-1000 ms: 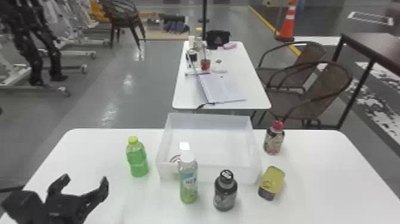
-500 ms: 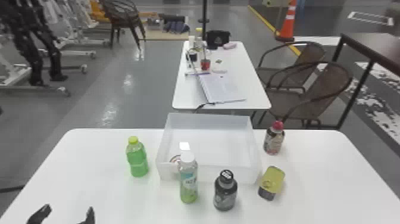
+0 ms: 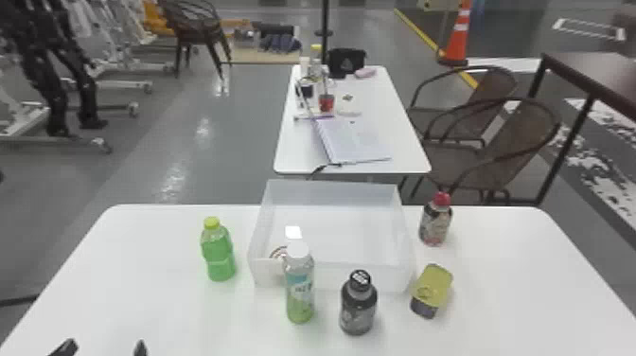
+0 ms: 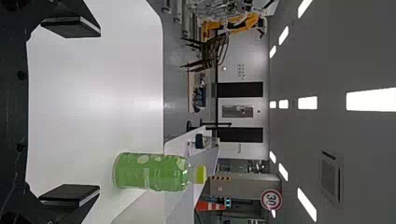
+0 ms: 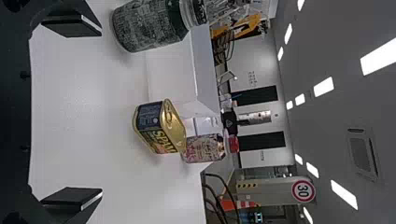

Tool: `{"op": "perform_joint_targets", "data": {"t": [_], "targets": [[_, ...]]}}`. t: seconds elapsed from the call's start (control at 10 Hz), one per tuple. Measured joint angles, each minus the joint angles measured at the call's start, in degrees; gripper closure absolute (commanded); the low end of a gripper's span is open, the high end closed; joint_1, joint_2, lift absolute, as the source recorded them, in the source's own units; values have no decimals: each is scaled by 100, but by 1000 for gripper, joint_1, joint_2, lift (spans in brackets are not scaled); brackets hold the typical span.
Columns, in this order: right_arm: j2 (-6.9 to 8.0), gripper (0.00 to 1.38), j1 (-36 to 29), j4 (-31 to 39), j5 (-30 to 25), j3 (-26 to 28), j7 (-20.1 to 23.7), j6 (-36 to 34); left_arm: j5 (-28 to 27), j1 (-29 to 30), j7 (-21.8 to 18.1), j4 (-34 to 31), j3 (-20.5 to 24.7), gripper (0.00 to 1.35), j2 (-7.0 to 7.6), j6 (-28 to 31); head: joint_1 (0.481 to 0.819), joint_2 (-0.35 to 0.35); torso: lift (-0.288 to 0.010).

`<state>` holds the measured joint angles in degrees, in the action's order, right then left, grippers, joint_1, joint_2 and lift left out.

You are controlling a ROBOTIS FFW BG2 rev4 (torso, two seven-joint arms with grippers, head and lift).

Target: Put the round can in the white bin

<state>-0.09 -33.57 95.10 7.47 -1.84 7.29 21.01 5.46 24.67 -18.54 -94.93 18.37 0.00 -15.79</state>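
Round can apparently in the bin; left end effector ready to clear off.
What looks like the round can (image 3: 278, 254) sits inside the white bin (image 3: 385, 279), at its near left corner, part-hidden by the clear bottle (image 3: 299, 289); the step left is probably withdrawal. Best draw the left end effector (image 3: 105, 345), wide and empty, straight back over the bench (image 3: 156, 289), clear of the green bottle (image 3: 218, 258). The right end effector (image 5: 102, 111), also wide and empty, can wait. Printed labels wrap the black bottle (image 5: 147, 25) and rectangular tin (image 5: 156, 128).
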Motion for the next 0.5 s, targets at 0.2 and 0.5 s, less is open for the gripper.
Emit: {"op": "perform_joint_targets", "data": {"t": [0.2,0.5], "targets": [[0,90,-1,0,0,0,-8,0,10,2,0,1,-9,122,0,23,549,0,-100],[0,90,-1,1,0,0,-9,0,42,2,0,8,-27,122,0,28,549,0,-100]]}}
